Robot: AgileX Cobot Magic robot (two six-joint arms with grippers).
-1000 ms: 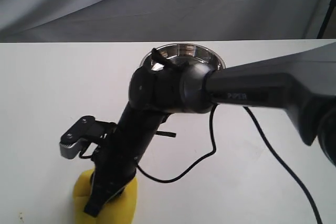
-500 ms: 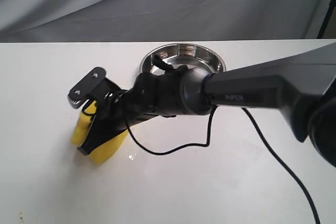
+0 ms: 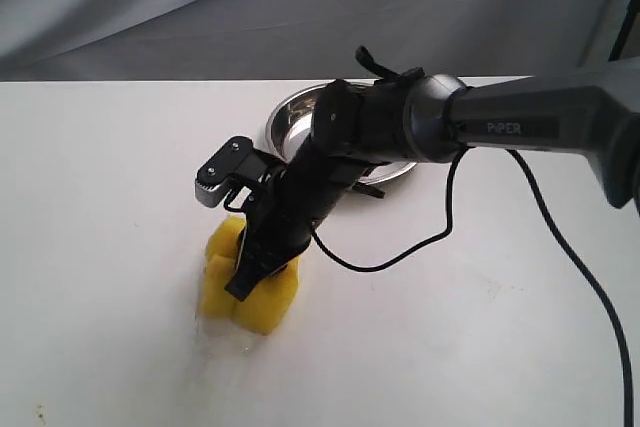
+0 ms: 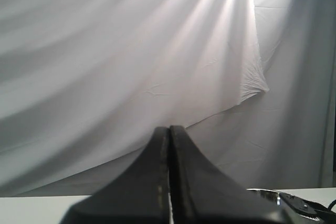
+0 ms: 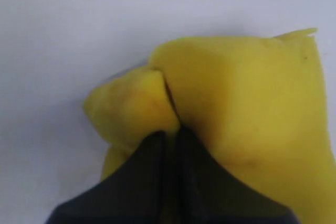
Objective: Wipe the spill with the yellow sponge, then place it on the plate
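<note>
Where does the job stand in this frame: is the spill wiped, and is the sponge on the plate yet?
Done: the right hand has the yellow sponge pinched between closed fingers. In hand: the sponge is pressed on the table, apparently mid-wipe. No amber spill shows around it, so it is either covered or soaked up. Left: carry the sponge to the plate behind the arm. The left hand is shut, holding nothing.

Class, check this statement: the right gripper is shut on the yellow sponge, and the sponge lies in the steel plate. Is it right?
Not quite. The right gripper is shut on the sponge, but the sponge lies on the table, in front of the plate and apart from it. The exterior view shows this.
</note>
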